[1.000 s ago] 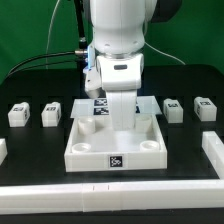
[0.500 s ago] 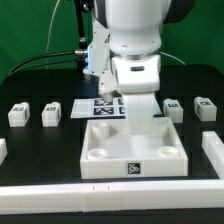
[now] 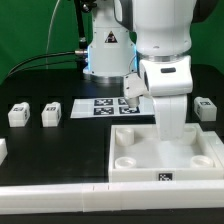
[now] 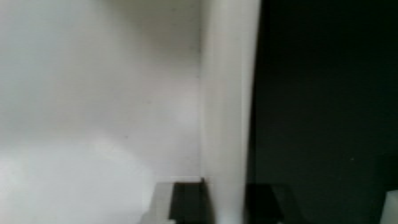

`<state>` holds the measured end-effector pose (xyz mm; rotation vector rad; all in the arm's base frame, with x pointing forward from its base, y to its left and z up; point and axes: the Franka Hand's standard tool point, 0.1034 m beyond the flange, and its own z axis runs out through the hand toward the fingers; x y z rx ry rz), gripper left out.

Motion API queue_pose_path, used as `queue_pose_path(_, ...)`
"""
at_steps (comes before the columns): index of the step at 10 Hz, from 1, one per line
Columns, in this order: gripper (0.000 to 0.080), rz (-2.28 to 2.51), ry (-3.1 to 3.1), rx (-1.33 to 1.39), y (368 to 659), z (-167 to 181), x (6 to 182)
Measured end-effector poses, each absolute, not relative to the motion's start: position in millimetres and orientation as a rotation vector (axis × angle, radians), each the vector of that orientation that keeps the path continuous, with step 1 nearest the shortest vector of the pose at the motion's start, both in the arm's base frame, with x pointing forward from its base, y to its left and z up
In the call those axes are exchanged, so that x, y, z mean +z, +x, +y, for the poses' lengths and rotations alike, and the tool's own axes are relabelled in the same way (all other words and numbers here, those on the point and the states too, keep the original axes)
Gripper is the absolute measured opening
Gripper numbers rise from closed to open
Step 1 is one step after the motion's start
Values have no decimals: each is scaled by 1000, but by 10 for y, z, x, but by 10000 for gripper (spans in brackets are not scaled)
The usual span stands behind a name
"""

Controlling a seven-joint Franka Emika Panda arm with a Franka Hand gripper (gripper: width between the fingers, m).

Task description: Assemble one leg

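The end effector (image 3: 172, 131) grips the back wall of the white panel (image 3: 135, 175), jaws narrow. On the bench (image 3: 55, 150), a leg (image 3: 17, 113) and second leg (image 3: 50, 112) lie well to the exterior view's left of the panel. A third leg (image 3: 206, 108) lies behind the panel, as does the marker board (image 3: 103, 106).

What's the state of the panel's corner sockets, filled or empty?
Empty: both near sockets of the panel show bare hollows; far ones unclear.
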<state>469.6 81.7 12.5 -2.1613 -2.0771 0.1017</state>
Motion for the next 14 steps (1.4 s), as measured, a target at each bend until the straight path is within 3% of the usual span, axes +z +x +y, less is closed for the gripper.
queue_pose_path(14,76,-2120,-2132,68,4885,755,122)
